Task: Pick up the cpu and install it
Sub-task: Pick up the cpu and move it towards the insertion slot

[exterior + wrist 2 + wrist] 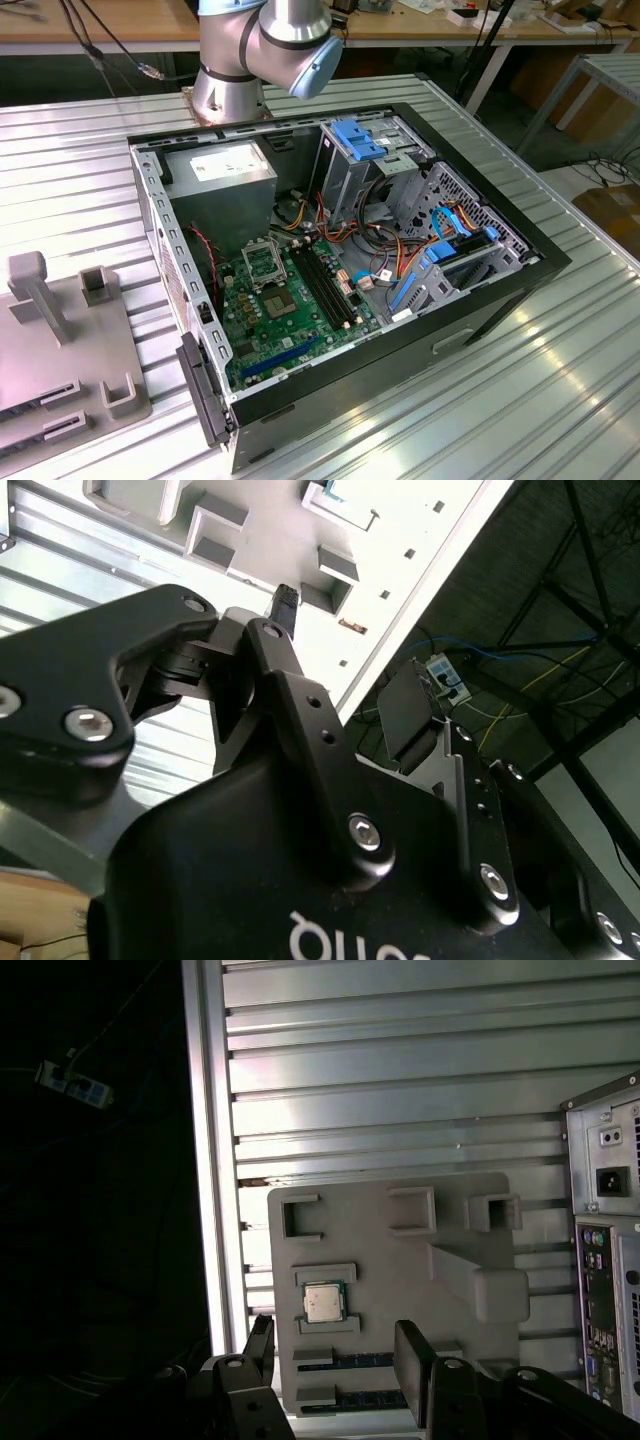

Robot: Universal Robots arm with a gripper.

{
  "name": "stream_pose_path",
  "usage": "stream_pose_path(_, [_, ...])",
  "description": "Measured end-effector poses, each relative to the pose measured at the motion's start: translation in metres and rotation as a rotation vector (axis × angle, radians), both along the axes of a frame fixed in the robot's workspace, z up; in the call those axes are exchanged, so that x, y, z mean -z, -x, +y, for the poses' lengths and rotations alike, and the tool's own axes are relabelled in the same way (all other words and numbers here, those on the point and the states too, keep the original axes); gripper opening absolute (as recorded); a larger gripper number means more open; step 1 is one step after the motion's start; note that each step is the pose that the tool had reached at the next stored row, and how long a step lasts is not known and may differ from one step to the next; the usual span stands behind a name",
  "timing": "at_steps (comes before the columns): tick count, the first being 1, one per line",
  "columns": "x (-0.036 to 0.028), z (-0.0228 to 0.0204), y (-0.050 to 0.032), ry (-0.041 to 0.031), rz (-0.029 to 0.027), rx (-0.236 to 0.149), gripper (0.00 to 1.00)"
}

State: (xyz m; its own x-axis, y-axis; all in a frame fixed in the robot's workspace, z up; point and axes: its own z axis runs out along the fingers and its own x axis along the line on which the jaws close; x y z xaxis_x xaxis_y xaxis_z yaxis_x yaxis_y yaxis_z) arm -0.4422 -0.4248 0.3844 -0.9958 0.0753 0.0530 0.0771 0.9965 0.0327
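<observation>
The two black fingers (412, 1360) stand spread apart with nothing between them, well clear of the grey tray (400, 1260) they face. Within the gap between them, two long green strips (352, 1360) lie in slots of that tray. Just ahead of the fingertips, in line with the gap, the cpu (321, 1303) lies flat on the tray with its silver top up, seated between two low ridges and touched by nothing. Beyond the cpu the tray carries a few small square brackets (412, 1207) and, off to one side of the fingers, a thick upright post (480, 1295). The tray rests on a ribbed metal surface (400, 1090) that runs on past it. Farther from the fingers, beside the tray, is the computer case (603, 1290), its back panel toward the first wrist view. In the exterior view the case lies open on its side. A green board (290, 305) covers its floor, carrying a silver socket frame (262, 262) next to long black slots (325, 285). The arm's base (228, 85) stands behind the case.
</observation>
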Motion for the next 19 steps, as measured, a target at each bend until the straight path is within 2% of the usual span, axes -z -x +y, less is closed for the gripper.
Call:
stream_pose_path(7, [0.0, -0.0018, 0.0003, 0.0001, 0.0, -0.007, 0.6])
stream_pose_path(12, [0.0007, -0.0067, 0.0015, 0.0, -0.0003, -0.044, 0.6])
stream_pose_path(19, [0.0055, -0.0076, 0.0018, 0.0, -0.0016, -0.101, 0.6])
